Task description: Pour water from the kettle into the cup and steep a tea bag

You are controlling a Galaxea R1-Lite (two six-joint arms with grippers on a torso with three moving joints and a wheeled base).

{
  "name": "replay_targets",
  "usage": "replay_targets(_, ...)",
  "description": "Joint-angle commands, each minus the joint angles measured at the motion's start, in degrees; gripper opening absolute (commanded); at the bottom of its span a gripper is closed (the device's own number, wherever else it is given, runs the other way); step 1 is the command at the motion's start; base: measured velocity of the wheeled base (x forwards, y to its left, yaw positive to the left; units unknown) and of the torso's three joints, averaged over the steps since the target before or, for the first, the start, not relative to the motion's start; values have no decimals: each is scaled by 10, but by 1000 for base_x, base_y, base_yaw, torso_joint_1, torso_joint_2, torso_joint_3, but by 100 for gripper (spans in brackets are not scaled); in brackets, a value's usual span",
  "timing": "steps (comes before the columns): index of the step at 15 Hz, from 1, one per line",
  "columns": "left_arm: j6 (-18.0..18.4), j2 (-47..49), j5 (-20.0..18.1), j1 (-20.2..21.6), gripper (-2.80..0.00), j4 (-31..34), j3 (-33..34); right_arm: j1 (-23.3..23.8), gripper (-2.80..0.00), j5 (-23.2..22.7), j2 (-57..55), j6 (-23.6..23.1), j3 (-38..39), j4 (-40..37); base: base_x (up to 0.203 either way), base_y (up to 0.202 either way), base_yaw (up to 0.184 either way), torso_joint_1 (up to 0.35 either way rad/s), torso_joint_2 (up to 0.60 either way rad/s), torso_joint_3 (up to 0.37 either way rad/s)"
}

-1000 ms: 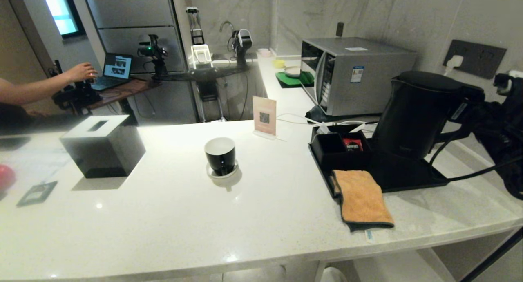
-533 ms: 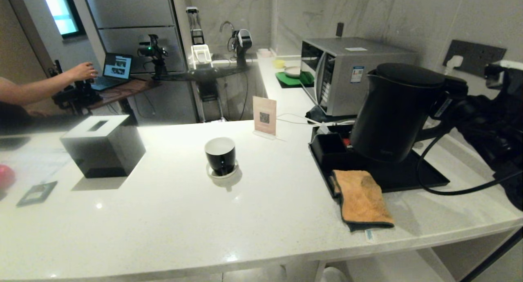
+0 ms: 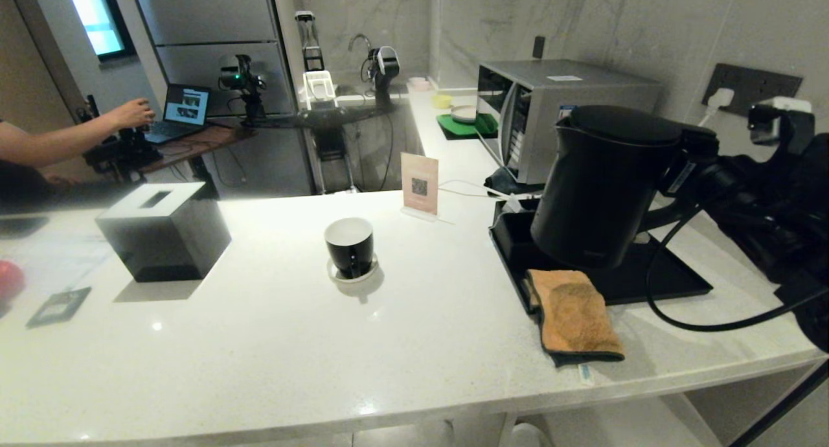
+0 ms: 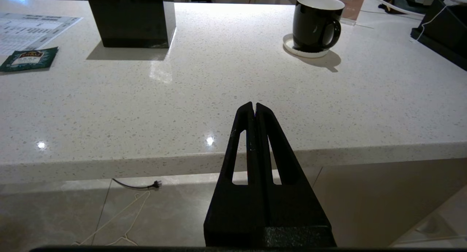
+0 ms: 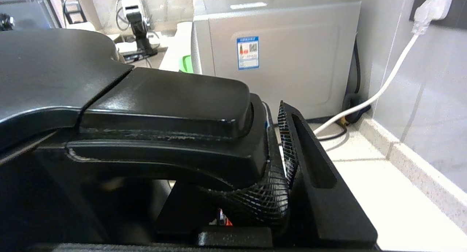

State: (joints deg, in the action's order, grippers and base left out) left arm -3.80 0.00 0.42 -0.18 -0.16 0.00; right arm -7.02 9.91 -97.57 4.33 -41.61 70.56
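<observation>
The right end effector [image 5: 277,164] was clamped on the kettle [image 3: 602,181] by its loop handle, one mesh-padded finger [image 5: 288,146] pressed against the grip, so the kettle hung upright above the black tray [image 3: 673,278] with its spout turned away from the end effector, toward the cup [image 3: 350,245]. That upright carry, I judged, kept water in until the spout was over the cup, which stood on its saucer well off to the spout's side on the surface [image 3: 259,343]. The left end effector [image 4: 254,109] sat parked above the level of the surface, fingers pressed together, holding nothing. The microwave [image 3: 570,110] carried a blue sticker, and a small sign [image 3: 419,184] a square code; neither was readable.
</observation>
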Motion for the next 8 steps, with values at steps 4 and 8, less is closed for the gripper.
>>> replay_targets(4, -1, 0, 0, 0, -280, 0, 0, -4, -280, -1, 7, 2, 14, 5, 0, 0, 0, 0, 0, 0)
replay_targets(8, -1, 1, 0, 0, -280, 0, 0, -6, -280, 1, 16, 2, 21, 4, 0, 0, 0, 0, 0, 0)
